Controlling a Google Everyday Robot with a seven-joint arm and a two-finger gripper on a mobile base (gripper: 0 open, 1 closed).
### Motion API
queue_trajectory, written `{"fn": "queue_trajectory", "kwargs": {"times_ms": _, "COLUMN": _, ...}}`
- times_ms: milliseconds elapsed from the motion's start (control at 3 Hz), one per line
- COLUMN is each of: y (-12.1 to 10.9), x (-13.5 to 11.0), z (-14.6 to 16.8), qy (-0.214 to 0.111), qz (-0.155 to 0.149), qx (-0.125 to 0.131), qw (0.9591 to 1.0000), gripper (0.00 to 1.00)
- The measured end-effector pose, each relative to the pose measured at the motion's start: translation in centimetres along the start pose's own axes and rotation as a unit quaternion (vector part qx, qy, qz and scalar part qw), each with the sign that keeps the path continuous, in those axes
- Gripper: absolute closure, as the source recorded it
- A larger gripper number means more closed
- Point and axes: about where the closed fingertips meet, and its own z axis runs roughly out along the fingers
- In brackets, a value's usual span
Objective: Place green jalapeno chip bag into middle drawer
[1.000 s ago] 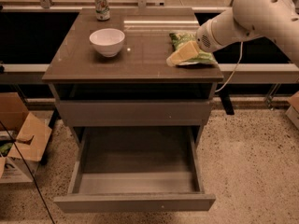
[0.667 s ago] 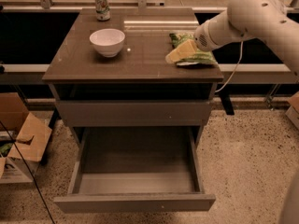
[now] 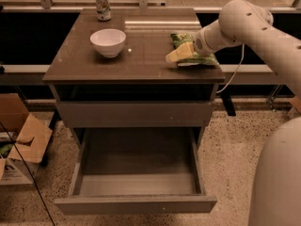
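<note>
The green jalapeno chip bag (image 3: 182, 39) lies flat on the right side of the brown table top (image 3: 141, 60). My gripper (image 3: 178, 55) rests at the bag's front left edge, low over the table, with the white arm reaching in from the right. The middle drawer (image 3: 136, 157) is pulled out below the table, wide and shallow, with a bare grey floor. The bag's right part is partly hidden by my wrist.
A white bowl (image 3: 108, 41) stands left of centre on the table top. A green-and-white drink can (image 3: 102, 5) stands at the back. A closed grey drawer front (image 3: 136, 114) sits above the open drawer. A cardboard box (image 3: 23, 140) lies on the floor at left. My white arm body (image 3: 277, 178) fills the lower right.
My gripper has stayed at the bag, edging slightly left and down. The bag has not moved. More of my arm body now shows at the lower right.
</note>
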Motion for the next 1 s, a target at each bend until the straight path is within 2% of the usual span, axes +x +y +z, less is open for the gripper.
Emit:
{"fn": "queue_trajectory", "kwargs": {"times_ms": 333, "y": -0.7, "x": 0.1, "z": 0.2, "qy": -0.001, "qz": 0.029, "qx": 0.019, "qw": 0.9994, "gripper": 0.27}}
{"fn": "queue_trajectory", "kwargs": {"times_ms": 667, "y": -0.6, "x": -1.3, "z": -1.0, "qy": -0.025, "qz": 0.024, "qx": 0.024, "qw": 0.9991, "gripper": 0.5}}
{"fn": "queue_trajectory", "kwargs": {"times_ms": 1000, "y": 0.6, "x": -3.1, "z": -2.5, "qy": -0.055, "qz": 0.004, "qx": 0.005, "qw": 0.9984, "gripper": 0.81}}
